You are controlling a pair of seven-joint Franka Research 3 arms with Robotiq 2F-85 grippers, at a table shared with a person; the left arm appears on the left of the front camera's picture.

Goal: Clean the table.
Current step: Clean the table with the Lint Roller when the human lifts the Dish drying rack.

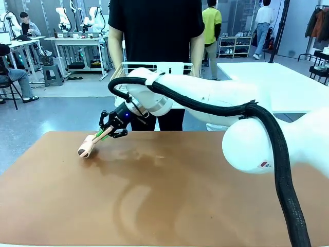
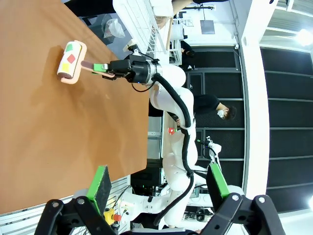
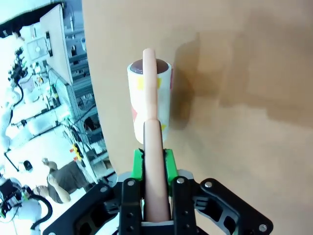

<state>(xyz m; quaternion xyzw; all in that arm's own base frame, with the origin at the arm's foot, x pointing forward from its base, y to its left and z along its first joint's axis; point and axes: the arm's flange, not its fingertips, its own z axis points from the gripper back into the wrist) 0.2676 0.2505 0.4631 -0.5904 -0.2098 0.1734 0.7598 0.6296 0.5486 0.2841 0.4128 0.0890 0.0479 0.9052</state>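
right pincer (image 3: 154,159) clamped on lint roller (image 3: 150,98) touching table (image 3: 244,122) | left pincer (image 2: 157,177) apart, empty

A working lab hall: white workbenches (image 1: 77,42) laden with equipment, a bare grey floor (image 1: 51,110), a seated person (image 1: 15,77)

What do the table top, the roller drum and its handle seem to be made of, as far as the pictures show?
Table top: reddish-brown, smooth, likely a leather-like or vinyl covering, judging by its soft sheen and darker streaks.
Roller drum: white with coloured shapes, perhaps paper or sticky sheet; not certain.
Handle: pale pink, matte, probably plastic; the right gripper clamps it between green pads.
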